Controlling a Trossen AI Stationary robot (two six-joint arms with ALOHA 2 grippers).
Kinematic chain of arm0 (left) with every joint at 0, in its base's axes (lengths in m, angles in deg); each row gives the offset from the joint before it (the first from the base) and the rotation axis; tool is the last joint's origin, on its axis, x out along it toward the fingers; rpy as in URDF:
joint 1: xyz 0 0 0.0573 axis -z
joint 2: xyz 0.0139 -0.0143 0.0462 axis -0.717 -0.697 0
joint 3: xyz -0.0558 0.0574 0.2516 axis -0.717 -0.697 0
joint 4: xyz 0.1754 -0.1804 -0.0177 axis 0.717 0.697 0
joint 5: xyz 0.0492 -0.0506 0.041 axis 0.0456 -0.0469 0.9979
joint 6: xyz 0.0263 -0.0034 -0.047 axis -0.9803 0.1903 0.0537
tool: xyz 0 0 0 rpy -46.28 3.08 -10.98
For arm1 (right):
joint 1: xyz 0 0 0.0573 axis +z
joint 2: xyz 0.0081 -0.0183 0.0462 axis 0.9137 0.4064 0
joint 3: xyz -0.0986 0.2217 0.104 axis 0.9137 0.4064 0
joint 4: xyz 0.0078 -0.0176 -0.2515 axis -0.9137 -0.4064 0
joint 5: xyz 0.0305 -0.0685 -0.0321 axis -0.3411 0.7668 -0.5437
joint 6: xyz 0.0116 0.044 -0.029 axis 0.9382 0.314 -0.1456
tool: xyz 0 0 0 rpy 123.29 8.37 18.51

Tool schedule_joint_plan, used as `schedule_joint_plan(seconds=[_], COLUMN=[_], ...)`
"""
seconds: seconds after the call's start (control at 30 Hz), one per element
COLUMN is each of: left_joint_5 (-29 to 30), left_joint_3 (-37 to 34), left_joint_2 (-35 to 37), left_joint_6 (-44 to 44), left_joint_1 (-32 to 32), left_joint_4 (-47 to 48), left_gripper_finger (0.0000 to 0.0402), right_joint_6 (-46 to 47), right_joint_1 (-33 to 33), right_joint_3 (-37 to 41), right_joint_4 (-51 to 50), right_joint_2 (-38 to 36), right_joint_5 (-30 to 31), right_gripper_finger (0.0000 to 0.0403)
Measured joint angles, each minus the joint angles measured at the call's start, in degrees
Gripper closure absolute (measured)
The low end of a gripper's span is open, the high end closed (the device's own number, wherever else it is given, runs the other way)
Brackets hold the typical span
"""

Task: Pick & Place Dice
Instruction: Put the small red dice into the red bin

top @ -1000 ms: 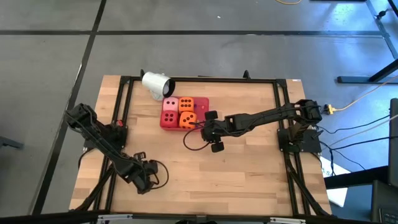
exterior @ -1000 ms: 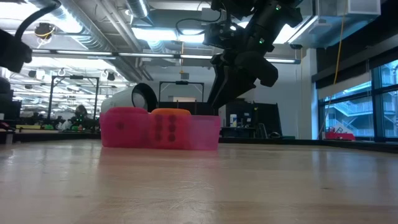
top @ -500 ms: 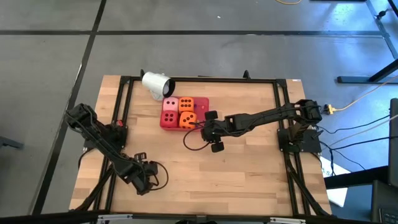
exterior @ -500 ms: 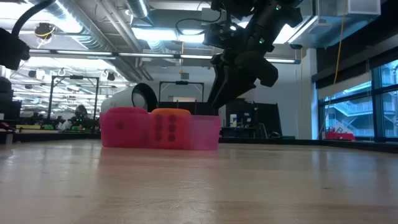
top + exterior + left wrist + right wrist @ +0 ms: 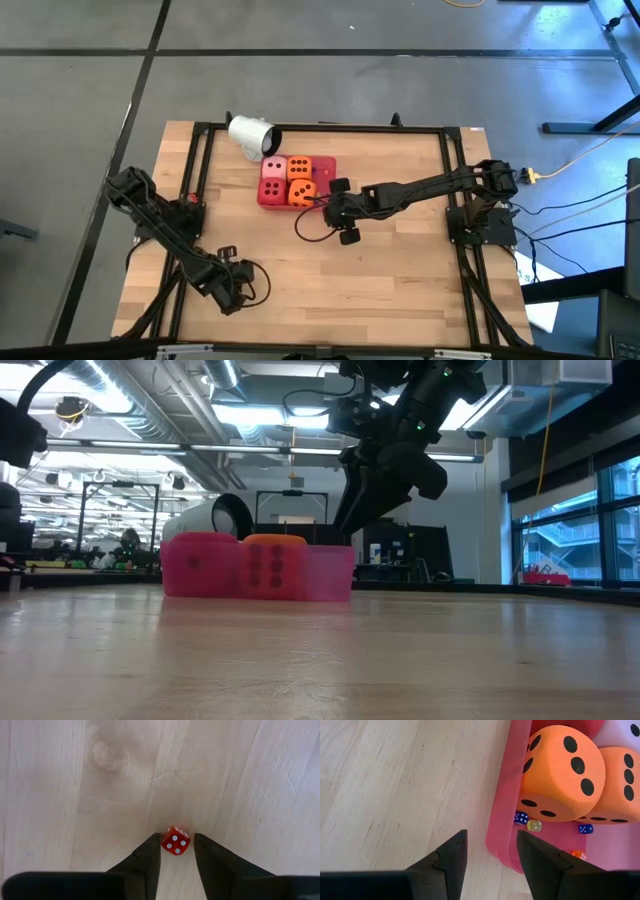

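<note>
Four big soft dice sit in the flat red tray (image 5: 323, 170) at the far middle: pale pink (image 5: 273, 167), red (image 5: 272, 188) and two orange (image 5: 299, 168) (image 5: 302, 192). My right gripper (image 5: 487, 851) hovers open over the tray's near-right rim (image 5: 502, 810), beside an orange die (image 5: 560, 770). My left gripper (image 5: 175, 851) points down at the near left of the table (image 5: 232, 285). A tiny red die with white pips (image 5: 175, 841) lies on the wood between its fingertips. My left gripper's fingers (image 5: 150, 857) stand on either side of the tiny red die's side faces (image 5: 165, 842), coming from above. The die rests on the table. I cannot tell whether either finger touches it.
A white cup (image 5: 250, 135) lies on its side by the tray's far-left corner. Several tiny dice, blue (image 5: 521, 817), yellow (image 5: 534, 825) and orange (image 5: 578, 854), lie on the tray floor beside the big ones. Bare wood spreads over the table's near and right parts (image 5: 400, 280).
</note>
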Motion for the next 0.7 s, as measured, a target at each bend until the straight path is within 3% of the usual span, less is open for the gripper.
schedule_joint_plan(seconds=[0.3, 0.43, 0.57, 0.7], left_joint_5=[2.39, 4.67, 10.84, 19.02], left_joint_3=[0.04, 0.04, -0.02, -0.02], left_joint_2=[0.0, -0.06, -0.17, -0.15], left_joint_6=[-2.33, -2.36, -5.92, -17.73], left_joint_1=[-0.02, -0.58, -2.4, -5.58], left_joint_4=[-0.22, -0.5, -2.98, -9.03], left_gripper_finger=[0.0324, 0.0332, 0.0333, 0.0333], right_joint_6=[2.41, 3.99, 6.51, 10.54], right_joint_1=[-0.02, -0.02, 0.0, 0.0], right_joint_3=[0.0, 0.02, 0.02, 0.04], right_joint_4=[-0.18, -4.13, -9.61, -14.24], right_joint_2=[-0.01, -0.02, -0.02, -0.02], right_joint_5=[-0.2, -3.65, -4.52, -4.47], right_gripper_finger=[0.0231, 0.0231, 0.0231, 0.0231])
